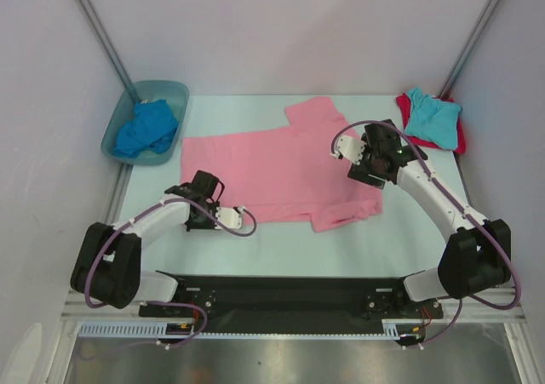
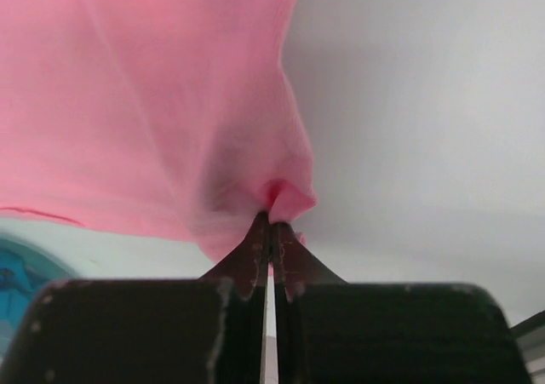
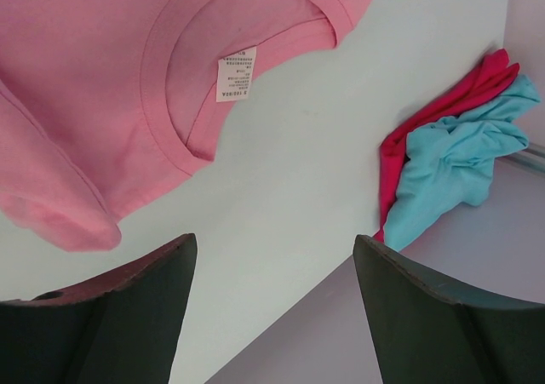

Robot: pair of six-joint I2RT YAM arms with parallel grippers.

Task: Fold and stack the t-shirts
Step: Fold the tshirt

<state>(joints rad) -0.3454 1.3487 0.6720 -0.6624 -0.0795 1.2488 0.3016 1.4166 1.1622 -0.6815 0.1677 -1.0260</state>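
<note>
Pink t-shirt [image 1: 272, 167] cloth is pinched between the closed fingers of the left end effector [image 2: 271, 224], with a small pucker of fabric bunched right at the tips. The grip sits at the shirt's near left corner, on the hem side, probably so that this edge can be lifted and carried over for a fold. The right end effector [image 3: 272, 243] hangs with its jaws wide apart and nothing between them, near the collar [image 3: 158, 71] end of the same shirt, where the neck label [image 3: 236, 74] shows. I judge it is lining up a matching grasp so both ends rise together.

The shirt lies spread flat across the middle of the desk [image 1: 281, 252], collar toward the right arm, one sleeve pointing away and one toward the bases. At the far right corner the turquoise t-shirt [image 1: 430, 116] lies folded on the red t-shirt [image 1: 458, 135]. At the far left the royal blue t-shirt [image 1: 146, 128] sits bunched in the tub [image 1: 162, 86]. Two are folded, so the task looks well under way.
</note>
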